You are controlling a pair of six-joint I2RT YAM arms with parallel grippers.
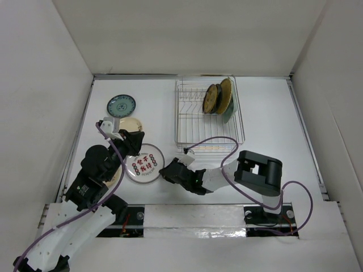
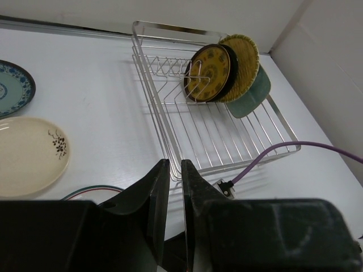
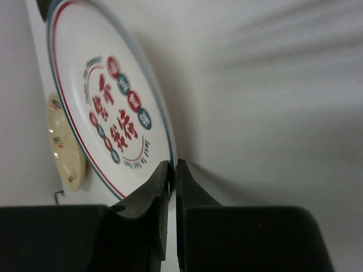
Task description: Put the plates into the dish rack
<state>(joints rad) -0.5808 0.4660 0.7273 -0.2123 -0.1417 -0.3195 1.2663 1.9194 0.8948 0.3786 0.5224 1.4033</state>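
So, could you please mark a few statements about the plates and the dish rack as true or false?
Four plates stand in the dish rack. True.
The teal plate is in the rack. False: it lies on the table, left of the rack.
The right gripper is at the rim of the white plate. True.
The left gripper holds the cream plate. False: its fingers hold nothing.

Silver wire dish rack (image 1: 195,126) rear centre of white bench (image 1: 272,124); four plates (image 1: 213,99) upright in its right rear corner. White round plate with red characters (image 1: 144,163) front left; right hand (image 1: 168,169) at its right rim.
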